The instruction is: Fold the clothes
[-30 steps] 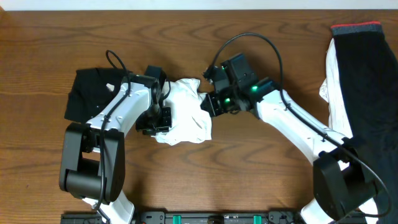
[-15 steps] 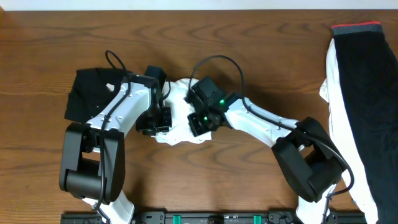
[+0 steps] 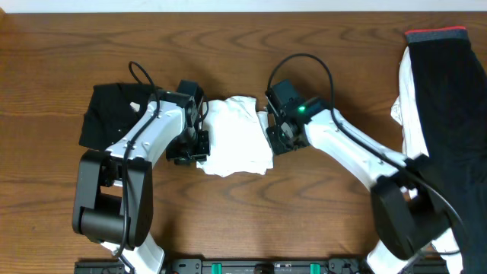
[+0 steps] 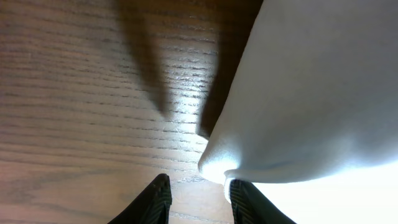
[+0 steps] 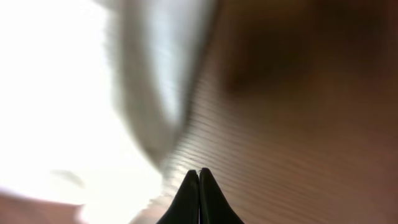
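Observation:
A white garment [image 3: 237, 135] lies folded into a rough square on the wooden table [image 3: 304, 221] between my two arms. My left gripper [image 3: 193, 152] is at its left edge. In the left wrist view its fingers [image 4: 198, 184] are open with bare wood between them, and the rounded white cloth edge [image 4: 311, 93] touches the right finger. My right gripper [image 3: 275, 142] is at the garment's right edge. In the blurred right wrist view its fingers [image 5: 199, 172] are shut with nothing seen between them, over wood, and the white cloth [image 5: 56, 93] is to the left.
A folded black garment [image 3: 106, 114] lies at the left, partly under my left arm. A pile with a black garment with a red waistband [image 3: 449, 99] and white cloth [image 3: 411, 106] lies along the right edge.
My right gripper swept left over the white garment, then back to its right edge. The garment now lies flatter and squarer. The left arm has not moved.

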Robot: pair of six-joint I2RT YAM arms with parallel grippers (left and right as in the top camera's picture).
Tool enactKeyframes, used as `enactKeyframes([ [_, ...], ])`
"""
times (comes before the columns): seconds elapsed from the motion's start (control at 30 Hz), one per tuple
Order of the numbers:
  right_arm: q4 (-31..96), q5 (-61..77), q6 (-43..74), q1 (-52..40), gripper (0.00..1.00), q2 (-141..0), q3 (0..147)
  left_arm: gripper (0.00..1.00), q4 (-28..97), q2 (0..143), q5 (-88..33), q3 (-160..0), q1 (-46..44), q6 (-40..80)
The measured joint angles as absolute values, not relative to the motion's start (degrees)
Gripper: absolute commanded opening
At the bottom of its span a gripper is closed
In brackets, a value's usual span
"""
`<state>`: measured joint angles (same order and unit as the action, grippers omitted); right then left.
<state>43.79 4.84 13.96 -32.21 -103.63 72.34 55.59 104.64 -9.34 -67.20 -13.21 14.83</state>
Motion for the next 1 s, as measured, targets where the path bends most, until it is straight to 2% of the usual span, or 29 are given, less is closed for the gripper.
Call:
enactKeyframes([
  [0.17, 34.2, 9.4, 14.5, -32.2, 0.01, -98.1, 72.4, 0.33, 56.7, 104.6, -9.2, -67.2, -13.2, 14.8],
  [0.33, 24.9, 12.2, 17.1, -32.2, 0.03, -99.7, 72.4, 0.34, 57.8, 103.0, -10.2, -68.4, -13.2, 14.8],
  [0.47, 17.7, 13.0, 20.1, -32.2, 0.03, -103.9, 72.4, 0.42, 52.5, 97.2, -10.3, -70.6, -13.2, 14.9],
  [0.57, 13.5, 13.8, 22.3, -32.2, 0.02, -108.6, 72.4, 0.43, 47.0, 92.4, -10.3, -72.1, -13.2, 15.0],
  [0.73, 15.4, 13.5, 23.8, -32.2, 0.01, -113.6, 72.4, 0.43, 41.3, 92.6, -10.3, -72.5, -13.2, 15.1],
  [1.0, 24.6, 10.4, 23.7, -31.5, 0.01, -114.1, 72.3, 0.42, 40.5, 105.0, -10.9, -69.8, -13.2, 15.1],
])
